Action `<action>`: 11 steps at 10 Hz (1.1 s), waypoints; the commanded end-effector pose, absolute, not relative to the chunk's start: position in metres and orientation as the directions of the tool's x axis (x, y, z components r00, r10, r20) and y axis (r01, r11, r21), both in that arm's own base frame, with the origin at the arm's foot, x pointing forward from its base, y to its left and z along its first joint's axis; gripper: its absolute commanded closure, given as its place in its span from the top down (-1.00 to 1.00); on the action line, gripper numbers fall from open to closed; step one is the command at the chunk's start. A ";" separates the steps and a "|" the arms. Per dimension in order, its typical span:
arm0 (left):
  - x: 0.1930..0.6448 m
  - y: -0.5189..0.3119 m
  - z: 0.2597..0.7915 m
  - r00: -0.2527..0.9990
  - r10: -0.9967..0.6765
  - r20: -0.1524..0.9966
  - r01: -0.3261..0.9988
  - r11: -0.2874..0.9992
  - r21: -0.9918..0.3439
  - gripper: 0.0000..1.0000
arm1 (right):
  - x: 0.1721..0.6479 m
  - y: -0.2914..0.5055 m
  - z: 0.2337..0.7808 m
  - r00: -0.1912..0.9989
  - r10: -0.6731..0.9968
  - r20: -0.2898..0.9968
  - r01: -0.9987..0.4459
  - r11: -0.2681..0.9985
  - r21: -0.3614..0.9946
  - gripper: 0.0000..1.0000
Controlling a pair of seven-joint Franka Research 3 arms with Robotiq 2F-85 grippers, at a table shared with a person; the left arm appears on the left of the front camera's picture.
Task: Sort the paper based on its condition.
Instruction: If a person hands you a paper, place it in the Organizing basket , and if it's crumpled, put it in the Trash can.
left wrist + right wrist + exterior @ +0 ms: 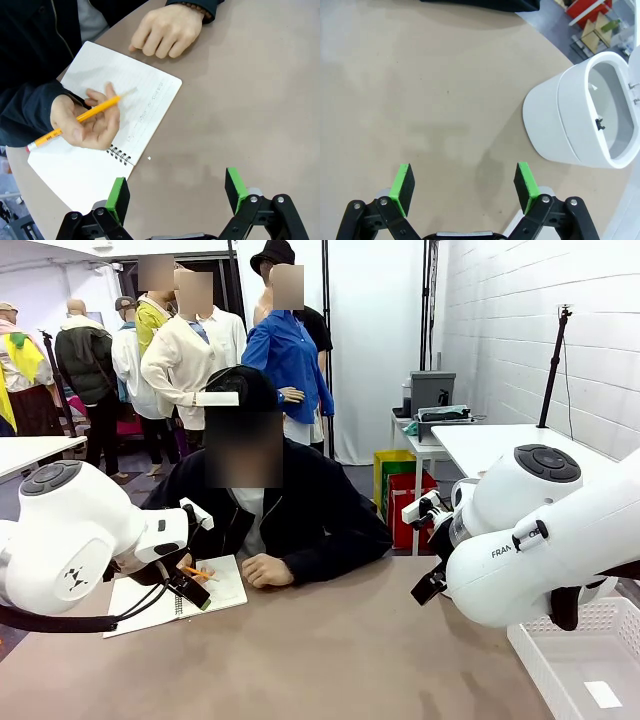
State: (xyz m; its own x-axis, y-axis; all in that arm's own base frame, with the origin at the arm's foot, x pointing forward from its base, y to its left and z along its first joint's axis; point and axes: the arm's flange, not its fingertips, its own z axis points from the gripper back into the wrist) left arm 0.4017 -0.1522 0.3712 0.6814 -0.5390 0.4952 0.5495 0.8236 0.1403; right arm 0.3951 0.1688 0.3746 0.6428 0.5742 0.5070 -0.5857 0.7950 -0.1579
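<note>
Room, front view: white walls, a brown table point(330, 660), and a person in a dark jacket point(320, 520) seated at its far side.
Arms, front view: the white left arm point(70, 540) fills the near left, the white right arm point(540, 540) the near right.
Notebook, front view: the spiral notebook point(225, 585) lies open and flat in front of the person, partly behind the left arm.
Basket, front view: a white basket point(560, 665) sits at the near right corner with a small flat white slip point(603, 695) inside.
Left gripper, left wrist view: the left gripper point(176, 192) is spread wide and holds nothing; it hangs over bare table just beside the notebook's bound corner.
Hands, left wrist view: the pencil hand point(87, 122) rests on the page and holds a yellow pencil point(97, 109). The closed hand point(167, 30) rests on the table just past the far edge of the page.
Right gripper, right wrist view: the right gripper point(465, 187) is released with its pads far apart, above bare brown tabletop.
Container, right wrist view: a white container stands to the right.
Paper: where the paper wad lies cannot be told.
</note>
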 end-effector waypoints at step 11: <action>0.352 -0.171 0.552 0.694 -0.477 0.539 0.589 0.807 -0.044 1.00 | 0.361 0.298 0.509 0.644 0.641 0.417 -0.703 0.711 -0.008 1.00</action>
State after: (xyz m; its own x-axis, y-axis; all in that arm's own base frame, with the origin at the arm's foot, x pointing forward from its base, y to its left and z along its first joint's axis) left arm 0.3457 -0.1812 0.5442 0.6748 -0.4954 0.5469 0.6015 0.7987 -0.0187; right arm 0.3550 0.2998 0.4994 0.6490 0.6341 0.4203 -0.6833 0.7287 -0.0444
